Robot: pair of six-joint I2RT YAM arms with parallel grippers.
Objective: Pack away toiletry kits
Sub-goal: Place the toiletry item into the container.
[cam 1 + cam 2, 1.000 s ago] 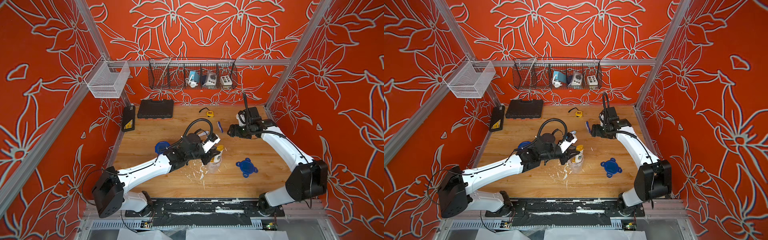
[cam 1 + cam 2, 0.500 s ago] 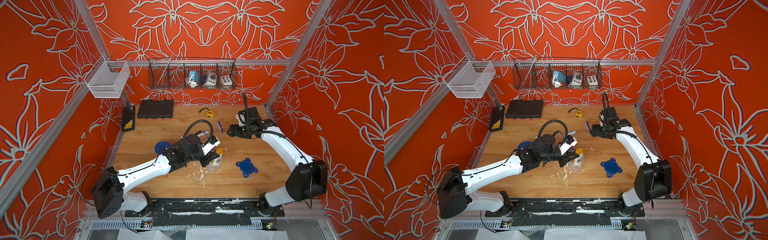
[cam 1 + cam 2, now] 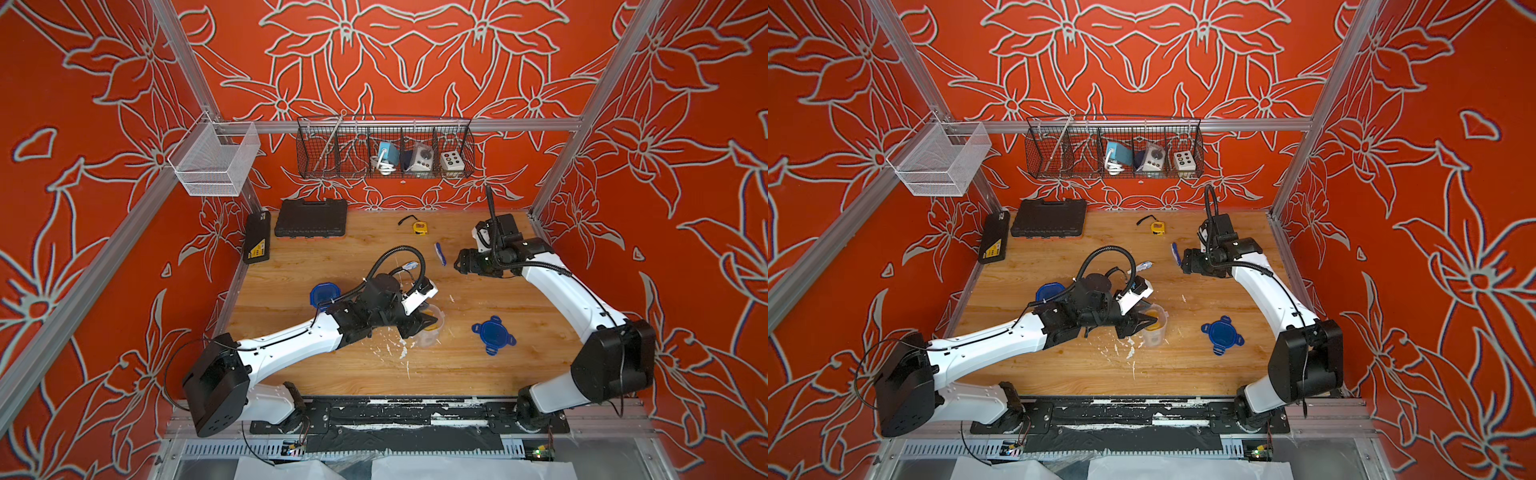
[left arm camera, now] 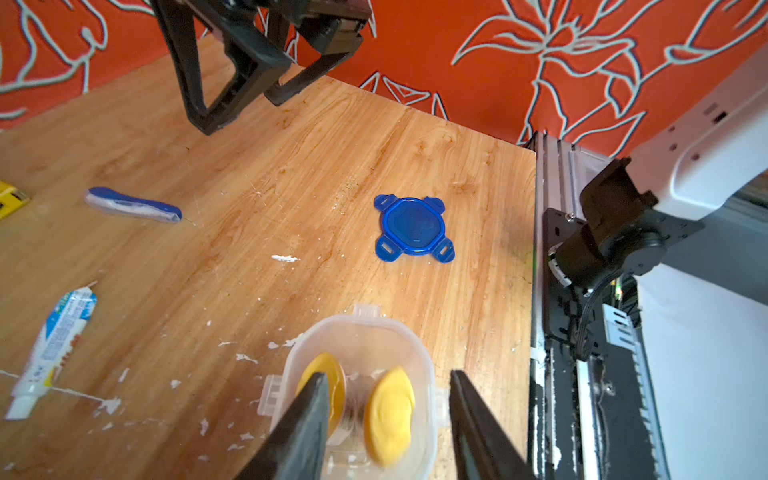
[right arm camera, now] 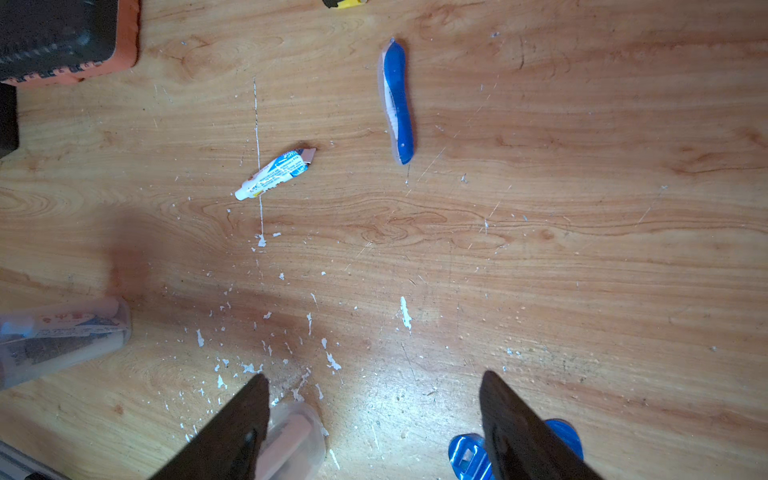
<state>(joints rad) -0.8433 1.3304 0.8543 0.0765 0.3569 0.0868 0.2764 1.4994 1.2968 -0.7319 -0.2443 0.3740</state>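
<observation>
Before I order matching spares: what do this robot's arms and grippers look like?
The left arm and right arm have glossy white link shells with black joint housings and bulky black shoulder blocks. A black corrugated cable loops over each wrist. The left gripper and right gripper carry matte black fingers tapering to narrow tips. No legible markings show.
</observation>
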